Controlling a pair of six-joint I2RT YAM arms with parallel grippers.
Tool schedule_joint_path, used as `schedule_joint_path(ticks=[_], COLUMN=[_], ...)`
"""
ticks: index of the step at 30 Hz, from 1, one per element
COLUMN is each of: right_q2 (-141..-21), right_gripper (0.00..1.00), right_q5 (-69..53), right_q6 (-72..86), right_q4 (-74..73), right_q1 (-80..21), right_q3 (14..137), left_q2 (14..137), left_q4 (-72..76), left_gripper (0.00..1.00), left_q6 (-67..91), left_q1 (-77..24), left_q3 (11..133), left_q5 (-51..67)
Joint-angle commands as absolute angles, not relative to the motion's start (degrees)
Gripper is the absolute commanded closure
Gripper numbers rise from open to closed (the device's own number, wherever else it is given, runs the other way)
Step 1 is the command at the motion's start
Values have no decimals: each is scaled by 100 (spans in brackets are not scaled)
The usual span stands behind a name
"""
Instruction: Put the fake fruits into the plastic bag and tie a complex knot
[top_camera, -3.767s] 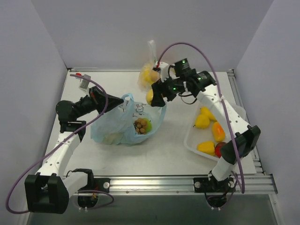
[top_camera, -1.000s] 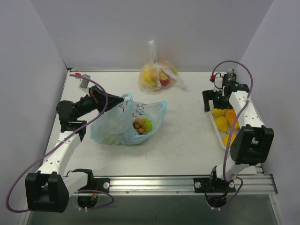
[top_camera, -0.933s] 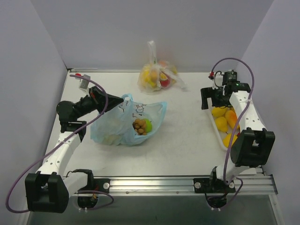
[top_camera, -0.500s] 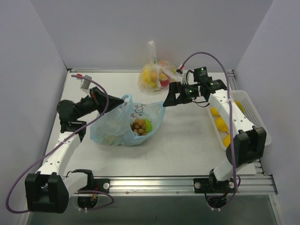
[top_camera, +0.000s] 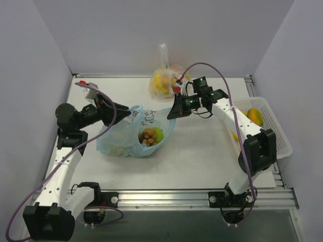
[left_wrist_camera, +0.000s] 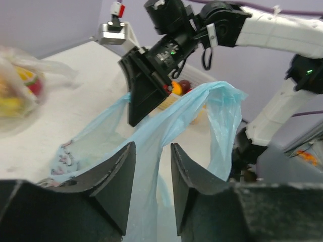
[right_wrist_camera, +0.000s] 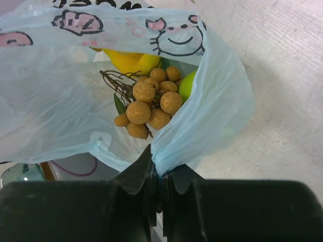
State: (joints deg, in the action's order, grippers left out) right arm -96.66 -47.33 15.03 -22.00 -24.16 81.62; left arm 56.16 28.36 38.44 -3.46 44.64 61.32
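The light-blue plastic bag [top_camera: 118, 141] lies open at mid-table, printed with pink-and-black cartoons [right_wrist_camera: 181, 38]. Inside it sit a brown grape cluster [top_camera: 150, 135], a green apple [top_camera: 159, 134] and a yellow banana [right_wrist_camera: 128, 61]. My right gripper [top_camera: 174, 112] is shut on the bag's right rim, the blue plastic bunched between its jaws [right_wrist_camera: 156, 161]. At the bag's left side my left gripper [top_camera: 123, 108] stands open, with a handle strip [left_wrist_camera: 166, 121] running loosely through the gap [left_wrist_camera: 153, 146]. An orange fruit [top_camera: 255, 116] lies in the basket at right.
A tied clear bag [top_camera: 166, 80] full of fruit stands at the back, just behind my right wrist. A white mesh basket [top_camera: 277, 136] sits by the right edge. Purple walls enclose the table on three sides.
My right arm swung from the basket across to the bag's right rim and shut on it. My left gripper, shut a second ago, has opened on the handle and drawn back slightly.
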Motion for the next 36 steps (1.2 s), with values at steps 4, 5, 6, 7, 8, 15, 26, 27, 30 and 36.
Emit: schedule_joint_path(ticks=[4, 5, 6, 7, 8, 15, 26, 27, 30, 36], right_q2=[-8983, -8956, -8886, -8868, -8842, -8675, -8631, -8613, -8552, -8525], right_gripper=[100, 100, 100, 100, 100, 100, 100, 100, 100, 100], right_q5=[-4790, -4781, -4781, -4799, -4799, -4816, -4737, -4737, -4720, -4799], right_q6=[1679, 1696, 1714, 1723, 1740, 1784, 1802, 1802, 1784, 1793], right_q4=[-1978, -1969, -1969, -1969, -1969, -1960, -1951, -1960, -1951, -1960], right_q1=[-2373, -2373, -2373, -2364, -2382, -2434, -2602, -2610, -2645, -2663], right_q3=[8069, 8060, 8051, 8051, 8033, 8042, 8095, 8095, 8095, 8121], left_q2=[5063, 5054, 5045, 5036, 5010, 4632, 4482, 4474, 4447, 4640], left_q4=[-1187, -1517, -1825, -2411, -2617, -4191, -4423, -4256, -3430, -2260], left_gripper=[47, 45, 43, 43, 42, 31, 33, 34, 35, 29], left_q6=[873, 487, 362, 230, 159, 360, 2011, 2152, 2689, 3287], left_q1=[-229, -211, -211, -211, -211, -202, -211, -211, -220, -377], left_q3=[5992, 6377, 6564, 6731, 7011, 7733, 7349, 7278, 7075, 6697], left_q5=[5459, 5258, 5186, 5116, 4967, 4642, 5070, 5158, 5124, 4949])
